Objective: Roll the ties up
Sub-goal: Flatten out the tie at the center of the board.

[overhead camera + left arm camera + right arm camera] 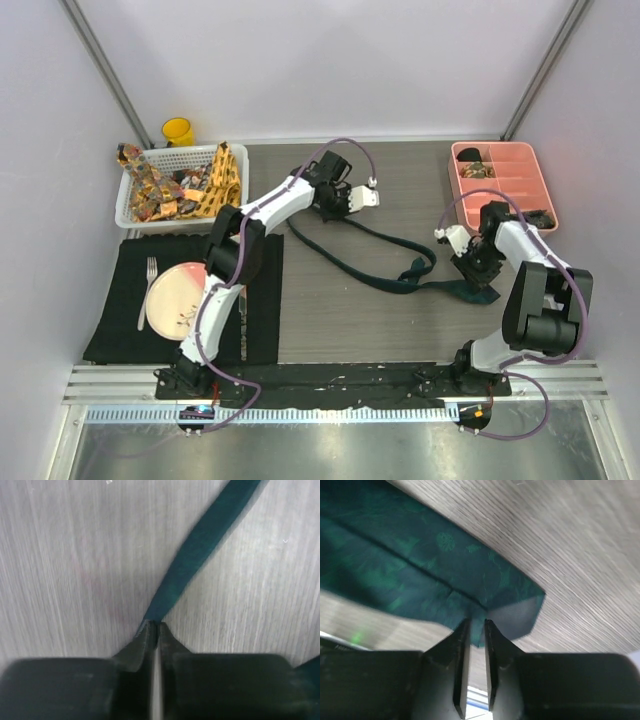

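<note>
Top external view: a grey wood-grain table (330,330) is filling the middle of the frame, with both arm bases sitting at its bottom edge.
Left arm: it is reaching far forward and bending toward upper centre, its wrist tipping down at the table.
Right arm: it is folding back on itself at the right of the frame, elbow raised and wrist pointing down and inward.
Black rectangular placemat (120,300): it is lying at lower left, probably parked out of the rolling area.
White plastic lattice basket (128,205): it is standing at upper left, holding the yellow-orange and brownish patterned fabric ties (215,185) that appear to be waiting their turn.
Pink compartment tray (545,190): it is sitting at upper right, dark bundles lying in some sections; what they are is too small to tell.
Long dark teal fabric necktie (380,280): it is trailing in loose curves across the centre, running between the two wrists, so the wide end and a middle part are getting taken up, likely to pull it straight before rolling.
Left gripper (154,625): in the left wrist view the jaws are standing almost together, pinching a middle part of the necktie, which is stretching away to the upper right.
Right gripper (476,622): in the right wrist view the jaws are standing a thin slit apart, nipping the edge of the wide pointed end at mid-frame.
</note>
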